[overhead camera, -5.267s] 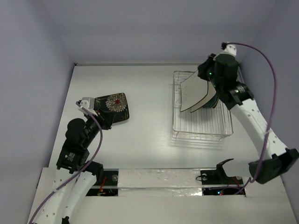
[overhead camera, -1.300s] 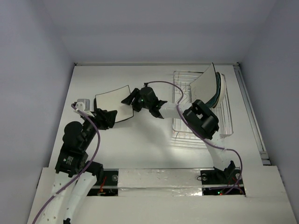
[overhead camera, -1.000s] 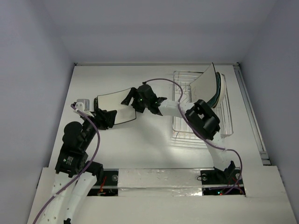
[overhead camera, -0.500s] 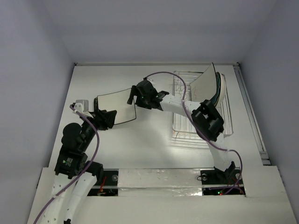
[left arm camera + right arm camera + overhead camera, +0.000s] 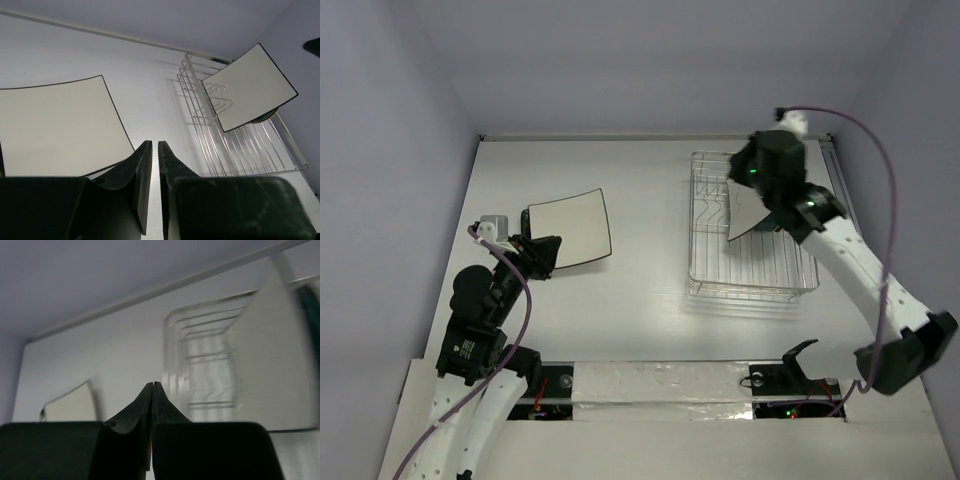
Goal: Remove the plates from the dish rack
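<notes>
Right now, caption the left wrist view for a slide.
Empty left fingers beside a square cream-white dark-rimmed plate on the white table; a second such plate leans in the silver wire dish rack.

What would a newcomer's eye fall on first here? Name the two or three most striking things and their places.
A square cream plate with a dark rim lies flat on the left of the table, beside the left pincer. On the right, a second cream plate stands tilted in the dish rack, with the right arm above its far end.
</notes>
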Robot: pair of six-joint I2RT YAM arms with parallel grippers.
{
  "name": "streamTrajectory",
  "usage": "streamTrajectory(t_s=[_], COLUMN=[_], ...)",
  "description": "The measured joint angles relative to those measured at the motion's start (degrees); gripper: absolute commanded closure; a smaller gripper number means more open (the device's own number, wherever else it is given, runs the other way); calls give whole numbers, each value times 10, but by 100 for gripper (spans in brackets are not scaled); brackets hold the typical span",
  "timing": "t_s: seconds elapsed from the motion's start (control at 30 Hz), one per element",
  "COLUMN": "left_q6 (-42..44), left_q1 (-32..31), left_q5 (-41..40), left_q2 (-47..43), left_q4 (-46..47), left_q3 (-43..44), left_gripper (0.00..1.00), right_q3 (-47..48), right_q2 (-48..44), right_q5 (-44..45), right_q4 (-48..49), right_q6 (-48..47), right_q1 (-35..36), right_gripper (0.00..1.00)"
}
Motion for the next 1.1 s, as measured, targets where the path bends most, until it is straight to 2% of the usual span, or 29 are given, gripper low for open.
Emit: streamTrajectory(t_s=[0.03,0.1,0.13,0.17,0.2,0.37,0.5,0.6,0.73,0.83,0.9,1.03,1.1], left_q6=[-1,-1,-1,-1,-1,-1,-2,-2,-2,-2,-2,-2,-2], left_q1=[0,0,0,0,0,0,0,0,0,0,0,0,0], left_q5=[0,-2,-3,-3,-3,-2,3,3,3,3,3,3,3], left_q2=[0,0,0,1,1,2,2,2,2,2,2,2,2], left_q4=[0,0,0,0,0,0,0,0,0,0,0,0,0], left_q3=[0,0,0,0,0,0,0,0,0,0,0,0,0], left_gripper=[95,96,96,93,86,66,61,60,60,60,60,60,60], right_q3=[-11,-24,-29,-31,-31,-30,-31,-36,-43,-43,-43,-45,-50], right_q2=[-31,-70,-82,-88,-88,-39,5,24,33,39,45,63,70], right_q5=[3,15,17,17,17,-3,-27,-45,-71,-93,-101,-113,-116], right_q4=[-3,-17,-26,-34,-43,-75,-85,-85,-83,-78,-75,-66,-59], right_q6=[-10,-24,-33,-40,-49,-83,-101,-109,-115,-118,-118,-118,-118], right_q1=[-39,-94,-115,-131,-146,-216,-254,-266,-270,-271,-271,-271,-271], right_gripper=[99,92,80,73,61,46,45,48,63,68,66,52,55])
